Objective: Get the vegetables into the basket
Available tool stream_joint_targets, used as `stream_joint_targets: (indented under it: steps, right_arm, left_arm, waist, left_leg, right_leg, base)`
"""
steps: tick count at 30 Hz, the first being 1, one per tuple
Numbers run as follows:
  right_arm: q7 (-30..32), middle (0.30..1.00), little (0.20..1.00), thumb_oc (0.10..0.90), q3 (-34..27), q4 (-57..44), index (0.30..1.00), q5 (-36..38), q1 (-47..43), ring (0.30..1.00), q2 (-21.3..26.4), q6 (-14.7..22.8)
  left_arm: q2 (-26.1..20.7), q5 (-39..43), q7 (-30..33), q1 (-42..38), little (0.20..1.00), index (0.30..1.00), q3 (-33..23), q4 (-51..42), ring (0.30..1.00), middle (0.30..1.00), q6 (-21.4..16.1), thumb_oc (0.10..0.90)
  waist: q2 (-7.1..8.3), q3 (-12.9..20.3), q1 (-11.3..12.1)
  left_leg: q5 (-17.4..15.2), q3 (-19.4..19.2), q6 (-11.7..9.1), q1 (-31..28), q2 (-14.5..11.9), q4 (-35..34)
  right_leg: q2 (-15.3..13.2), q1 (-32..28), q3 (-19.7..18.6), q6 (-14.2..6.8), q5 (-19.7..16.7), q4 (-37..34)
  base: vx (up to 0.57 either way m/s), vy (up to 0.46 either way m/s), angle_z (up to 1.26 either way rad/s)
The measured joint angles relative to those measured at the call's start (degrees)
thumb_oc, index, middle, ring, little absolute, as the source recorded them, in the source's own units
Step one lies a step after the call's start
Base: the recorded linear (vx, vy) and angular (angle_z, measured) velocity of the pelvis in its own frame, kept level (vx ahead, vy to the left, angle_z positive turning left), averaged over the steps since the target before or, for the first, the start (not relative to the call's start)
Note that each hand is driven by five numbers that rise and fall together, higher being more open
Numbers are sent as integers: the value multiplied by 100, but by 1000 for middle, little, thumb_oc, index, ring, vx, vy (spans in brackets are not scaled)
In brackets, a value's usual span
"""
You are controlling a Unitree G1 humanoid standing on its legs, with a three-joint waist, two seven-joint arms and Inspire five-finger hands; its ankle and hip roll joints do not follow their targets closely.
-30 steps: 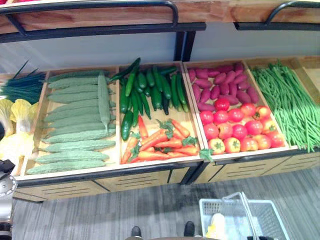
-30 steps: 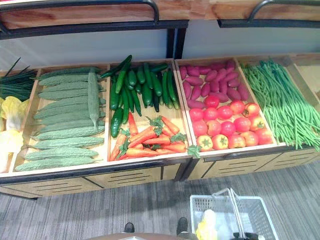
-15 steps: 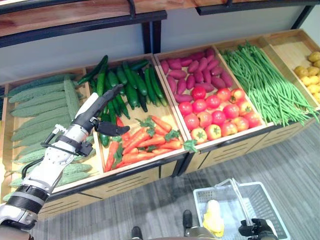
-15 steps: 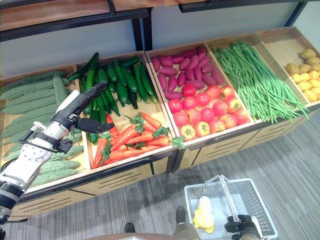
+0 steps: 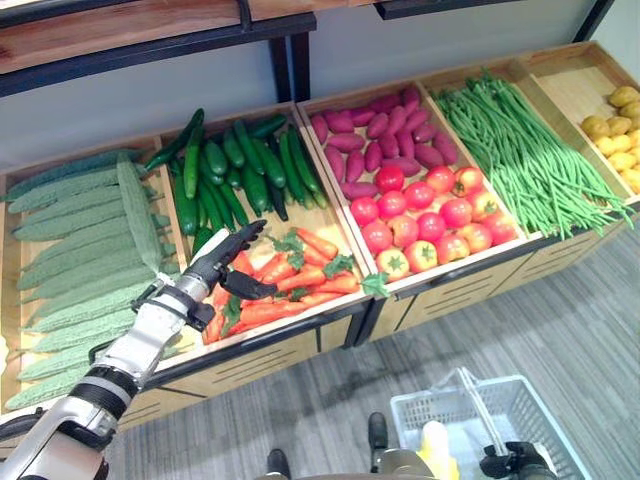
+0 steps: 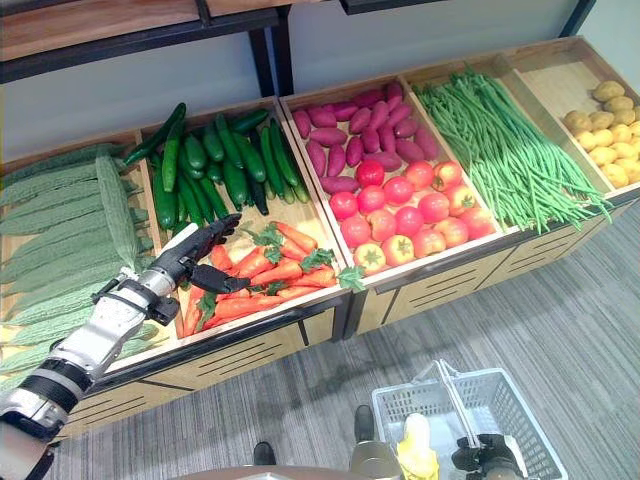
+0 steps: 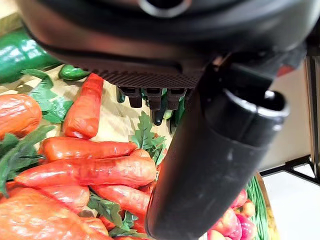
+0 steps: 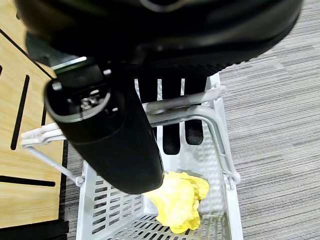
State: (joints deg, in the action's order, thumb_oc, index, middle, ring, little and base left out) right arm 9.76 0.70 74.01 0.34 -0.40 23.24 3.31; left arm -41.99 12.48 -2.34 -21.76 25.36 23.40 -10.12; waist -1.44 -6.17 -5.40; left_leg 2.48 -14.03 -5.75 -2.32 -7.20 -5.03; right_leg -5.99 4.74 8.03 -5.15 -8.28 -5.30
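A heap of orange carrots [image 5: 300, 280] with green tops lies in the front half of the second wooden crate. My left hand [image 5: 225, 265] hovers just over the carrots' left end, open, its fingers straight and thumb spread; carrots [image 7: 85, 170] lie right beneath it in the left wrist view. Low at the right, my right hand [image 6: 482, 455] is shut on the handle [image 8: 185, 107] of a white plastic basket [image 5: 545, 425]. A yellow leafy vegetable [image 8: 177, 200] lies inside the basket.
Along the sloped stand lie bitter gourds [image 5: 80, 230], dark cucumbers [image 5: 230, 170], purple sweet potatoes [image 5: 370, 130], tomatoes [image 5: 425, 215], green beans [image 5: 520, 150] and potatoes [image 5: 615, 130]. A dark-railed shelf [image 5: 150, 45] overhangs the back. Grey carpet [image 5: 560, 320] lies in front.
The camera has swung to the right. My left arm has come up from the lower left, and its hand has gone from the cucumbers' edge down over the carrots.
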Motion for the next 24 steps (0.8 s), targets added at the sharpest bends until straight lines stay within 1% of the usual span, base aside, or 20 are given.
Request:
stream_joint_targets:
  steps: [2, 3, 5, 6, 9, 12, 14, 20, 22, 23, 24]
  right_arm:
    - [8, 300, 300, 400, 83, -14, 300, 1, -113, 300, 2, 3]
    - [13, 300, 300, 400, 95, -24, 300, 0, -137, 300, 1, 6]
    - [18, 300, 300, 400, 127, -48, 300, 1, -138, 300, 1, 22]
    - [23, 300, 300, 400, 134, -59, 300, 0, -140, 300, 1, 42]
    - [38, 300, 300, 400, 135, -54, 300, 0, -139, 300, 1, 71]
    - [63, 300, 300, 400, 135, -49, 300, 0, -137, 300, 1, 70]
    - [72, 300, 300, 400, 135, -48, 300, 0, -136, 300, 1, 70]
    - [95, 300, 300, 400, 134, -22, 300, 0, -121, 300, 1, 70]
    - [131, 300, 300, 400, 134, -24, 300, -1, -127, 300, 1, 70]
    - [154, 300, 300, 400, 133, -49, 300, 0, -142, 300, 1, 70]
    - [156, 300, 300, 400, 133, -47, 300, -1, -140, 300, 1, 70]
  left_arm:
    - [35, -595, 117, -171, 1000, 1000, 18, -1, 1000, 1000, 4, 900]
    - [30, -1081, 254, -303, 1000, 1000, 105, -1, 1000, 1000, 2, 900]
    - [43, -1418, 305, -347, 1000, 1000, 113, 7, 1000, 1000, 0, 900]
    - [51, -1850, 411, -398, 1000, 1000, 215, 48, 1000, 1000, 0, 900]
    - [38, -2319, 438, -413, 1000, 1000, 423, 87, 1000, 1000, 0, 900]
    - [38, -2711, 454, -414, 1000, 1000, 628, 100, 1000, 1000, -7, 900]
    - [43, -2836, 456, -414, 1000, 1000, 673, 143, 1000, 1000, -13, 900]
    - [61, -3178, 585, -414, 1000, 1000, 673, 251, 1000, 1000, 6, 900]
    - [152, -3284, 721, -414, 1000, 1000, 654, 408, 1000, 1000, 103, 900]
    - [234, -3295, 781, -413, 1000, 1000, 537, 487, 1000, 1000, 149, 900]
    - [263, -3297, 848, -413, 1000, 1000, 530, 543, 1000, 1000, 154, 900]
  waist:
    - [0, 0, -26]
    - [0, 0, -6]
    - [0, 0, -13]
    - [-1, 0, -8]
    - [-1, 0, -14]
    - [0, -1, -13]
    - [0, -1, -14]
    - [5, -18, -13]
    - [8, -63, -13]
    - [22, -175, -4]
    - [25, -182, -4]
  left_leg:
    - [0, -7, 0, -1, 0, 0]
    - [0, -9, 1, 3, 1, 0]
    - [-1, -20, 2, 9, 3, 0]
    - [-1, -38, 3, 31, 5, 0]
    - [-4, -50, 7, 32, 4, 0]
    - [-6, -58, 10, 39, 5, 0]
    - [-6, -59, 10, 41, 5, 0]
    - [-6, -75, 11, 78, 6, 0]
    - [-7, -83, 11, 78, 5, 0]
    - [-6, -82, 11, 80, 4, 0]
    - [-6, -82, 11, 82, 2, 0]
  right_leg:
    - [1, 3, -8, 0, -2, 0]
    - [1, 8, -12, -2, -4, 0]
    - [1, 19, -15, -2, -4, 0]
    - [0, 46, -24, -2, -7, 1]
    - [1, 57, -35, -2, -7, 0]
    - [1, 70, -46, -3, -6, 0]
    - [1, 81, -54, -3, -6, 0]
    - [5, 131, -79, -7, -15, 0]
    - [8, 136, -88, -5, -16, 0]
    - [8, 138, -87, -5, -21, 0]
    - [10, 140, -87, -5, -20, 0]
  base:
    - [0, 0, 0]
    - [0, 0, 0]
    - [0, 0, 0]
    - [0, 0, 0]
    - [0, 0, 0]
    - [0, 0, 0]
    - [-1, -2, -2]
    - [-1, -2, -1]
    - [0, 0, 0]
    - [0, 0, 0]
    - [0, 0, 0]
